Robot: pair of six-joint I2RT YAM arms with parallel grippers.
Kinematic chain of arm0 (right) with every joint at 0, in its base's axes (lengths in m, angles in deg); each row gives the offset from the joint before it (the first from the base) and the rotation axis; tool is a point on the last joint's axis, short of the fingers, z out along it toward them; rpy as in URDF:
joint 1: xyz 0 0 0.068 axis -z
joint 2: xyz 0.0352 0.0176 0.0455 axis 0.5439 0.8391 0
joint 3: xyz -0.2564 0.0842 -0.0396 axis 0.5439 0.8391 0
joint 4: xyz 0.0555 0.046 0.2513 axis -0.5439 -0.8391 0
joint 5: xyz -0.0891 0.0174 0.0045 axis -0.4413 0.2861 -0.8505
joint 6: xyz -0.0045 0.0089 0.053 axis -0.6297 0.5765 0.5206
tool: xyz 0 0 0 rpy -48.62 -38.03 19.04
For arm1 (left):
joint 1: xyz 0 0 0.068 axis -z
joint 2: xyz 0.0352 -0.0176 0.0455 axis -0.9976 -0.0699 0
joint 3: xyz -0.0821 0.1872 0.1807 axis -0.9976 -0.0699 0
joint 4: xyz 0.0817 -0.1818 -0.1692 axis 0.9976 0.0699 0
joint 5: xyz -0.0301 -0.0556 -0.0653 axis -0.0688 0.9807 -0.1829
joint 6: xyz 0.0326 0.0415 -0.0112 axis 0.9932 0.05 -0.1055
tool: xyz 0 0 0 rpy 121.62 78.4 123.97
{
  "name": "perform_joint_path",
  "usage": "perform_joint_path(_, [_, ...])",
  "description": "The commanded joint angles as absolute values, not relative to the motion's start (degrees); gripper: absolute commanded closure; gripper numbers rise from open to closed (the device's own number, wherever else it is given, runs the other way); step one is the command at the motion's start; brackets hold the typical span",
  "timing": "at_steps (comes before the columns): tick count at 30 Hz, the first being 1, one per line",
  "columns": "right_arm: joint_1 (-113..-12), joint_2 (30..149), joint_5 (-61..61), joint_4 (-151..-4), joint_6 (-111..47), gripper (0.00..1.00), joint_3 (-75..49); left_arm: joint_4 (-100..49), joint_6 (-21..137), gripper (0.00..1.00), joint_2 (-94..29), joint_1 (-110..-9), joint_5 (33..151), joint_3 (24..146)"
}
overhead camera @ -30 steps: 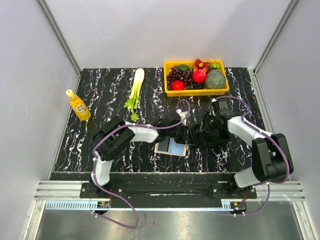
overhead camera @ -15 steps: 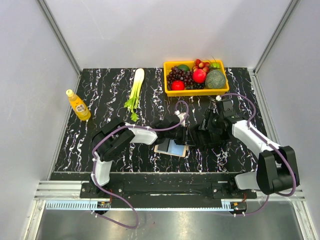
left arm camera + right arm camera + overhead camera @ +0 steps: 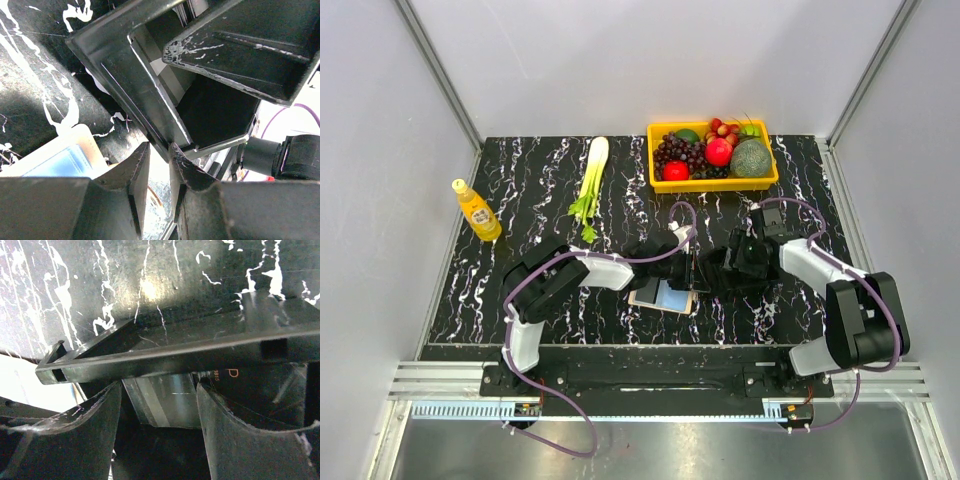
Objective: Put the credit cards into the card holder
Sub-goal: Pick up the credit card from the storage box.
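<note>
The black card holder lies open on the black marbled table, beside a beige-edged item with a light blue panel. One dark grey flap stands upright. My left gripper [image 3: 687, 268] is shut on the holder's edge; in the left wrist view pale leather with an orange ring fills the narrow gap of the gripper [image 3: 157, 146], and the other item's beige edge [image 3: 75, 145] shows at lower left. My right gripper [image 3: 712, 274] faces it, open. Its fingers [image 3: 75, 440] straddle a grey credit card [image 3: 165, 400] that spans nearly the whole gap of the gripper [image 3: 159, 386]. That card [image 3: 170, 82] also shows between the right fingers in the left wrist view.
A yellow basket [image 3: 715, 186] of fruit stands at the back right. A celery stalk [image 3: 592, 175] lies at the back middle and an orange juice bottle [image 3: 477, 210] stands at the left. Metal rails run along the near edge.
My right gripper's fingers have spread wider around the card, and its arm has shifted slightly. The left gripper and the holder stay in place.
</note>
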State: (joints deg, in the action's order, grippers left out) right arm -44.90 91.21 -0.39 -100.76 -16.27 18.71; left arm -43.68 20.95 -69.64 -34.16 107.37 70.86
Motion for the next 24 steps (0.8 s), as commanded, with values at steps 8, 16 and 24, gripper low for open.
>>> perform_joint_path(8, [-44.29, 92.39, 10.24, -94.86, -15.18, 0.37, 20.88, -43.09, 21.85, 0.75, -68.25, -34.22, 106.96, 69.99])
perform_joint_path(16, [-44.29, 90.1, 11.74, -94.6, -14.3, 0.46, 20.35, -43.44, 21.58, 0.75, -68.34, -34.66, 107.22, 69.9])
perform_joint_path(24, [-44.29, 86.41, 13.94, -94.42, -13.07, 0.6, 20.7, -43.44, 21.5, 0.75, -68.16, -34.66, 107.05, 69.73])
